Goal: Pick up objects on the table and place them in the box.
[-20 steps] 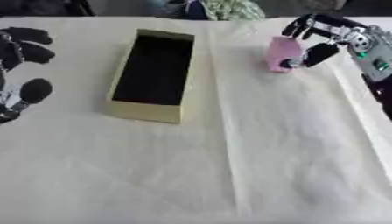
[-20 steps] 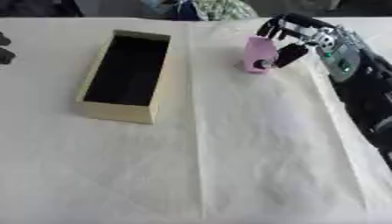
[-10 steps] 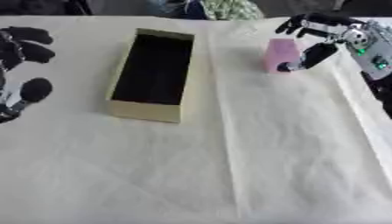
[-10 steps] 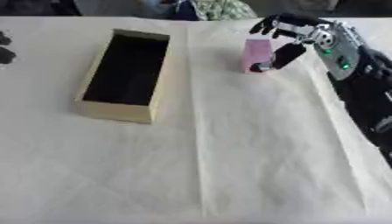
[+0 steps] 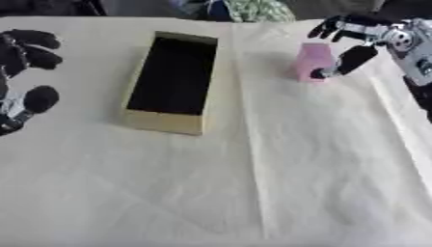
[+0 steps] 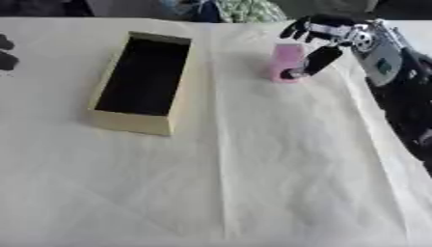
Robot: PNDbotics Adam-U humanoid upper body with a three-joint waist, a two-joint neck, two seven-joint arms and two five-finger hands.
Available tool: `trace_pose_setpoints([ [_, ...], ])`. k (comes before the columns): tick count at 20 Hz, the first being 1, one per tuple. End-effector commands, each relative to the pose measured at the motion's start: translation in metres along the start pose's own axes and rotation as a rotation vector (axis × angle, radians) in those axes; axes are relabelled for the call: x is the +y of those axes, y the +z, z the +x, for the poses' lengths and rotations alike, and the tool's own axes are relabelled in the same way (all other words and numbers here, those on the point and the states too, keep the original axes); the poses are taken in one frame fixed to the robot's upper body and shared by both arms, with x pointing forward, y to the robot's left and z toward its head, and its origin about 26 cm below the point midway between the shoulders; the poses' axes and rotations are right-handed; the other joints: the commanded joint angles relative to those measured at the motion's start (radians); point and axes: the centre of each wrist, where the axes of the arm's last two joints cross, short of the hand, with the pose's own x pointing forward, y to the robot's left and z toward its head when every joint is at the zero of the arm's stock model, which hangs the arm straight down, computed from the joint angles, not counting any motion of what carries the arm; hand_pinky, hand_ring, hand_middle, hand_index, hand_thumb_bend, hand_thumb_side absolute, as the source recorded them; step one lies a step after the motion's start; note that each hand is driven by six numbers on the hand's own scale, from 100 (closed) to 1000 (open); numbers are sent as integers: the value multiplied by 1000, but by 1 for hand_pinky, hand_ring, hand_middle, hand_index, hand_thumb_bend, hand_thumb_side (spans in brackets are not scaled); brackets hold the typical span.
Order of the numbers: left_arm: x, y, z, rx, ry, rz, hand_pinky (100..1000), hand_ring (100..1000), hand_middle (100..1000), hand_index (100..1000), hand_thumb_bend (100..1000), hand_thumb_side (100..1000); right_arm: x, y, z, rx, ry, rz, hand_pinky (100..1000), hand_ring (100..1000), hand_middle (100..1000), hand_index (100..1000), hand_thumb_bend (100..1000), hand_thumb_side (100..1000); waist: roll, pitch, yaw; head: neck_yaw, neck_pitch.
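Cream cloth (image 5: 320, 164) spread over the counter, creased down the middle. Toward the far left, an open rectangular box (image 5: 165, 121) with pale yellow walls and a dark inside, lying lengthwise away from the camera, nothing visible in it. Well to its right, near the far edge, a small pink block-shaped object (image 5: 312, 60) standing upright on the cloth, apart from the box.

Right hand (image 6: 337, 36) reaching in from the upper right, spread around the pink object: fingers (image 5: 333, 26) arched over and behind its top, thumb (image 5: 350, 60) angled down along its right side with the tip at the base. Spread wide rather than closed; whether any finger actually touches the pink object, impossible to tell, and no grasp formed. Pink object resting on the counter, not lifted.

Left hand (image 5: 21, 72) at the left edge, idle, fingers relaxed and pointing right, holding nothing, well apart from the box. Only its fingertips showing in the right eye view.
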Motion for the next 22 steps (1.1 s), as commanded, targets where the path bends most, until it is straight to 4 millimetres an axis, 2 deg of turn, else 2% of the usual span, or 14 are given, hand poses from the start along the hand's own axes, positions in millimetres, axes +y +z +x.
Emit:
trace_pose_setpoints([
  [1,6,-5,10,-41,-18,1,702,667,683,779,885,694,-16,12,-12,51,15,-39,805,884,856,894,525,351,4,-13,2,0,-2],
  [14,5,-6,11,-49,-14,-1,703,667,683,779,881,695,-8,13,-24,97,-9,-65,800,877,846,887,519,344,13,-4,10,-4,-6],
  [20,5,-7,12,-52,-12,-2,702,667,683,779,878,696,-5,12,-25,101,-12,-100,779,832,775,832,498,320,13,-1,10,-6,-6],
  [22,5,-7,12,-53,-12,-2,703,667,683,779,877,696,-5,11,-24,99,-9,-123,766,804,719,791,477,311,12,-1,10,-6,-5],
])
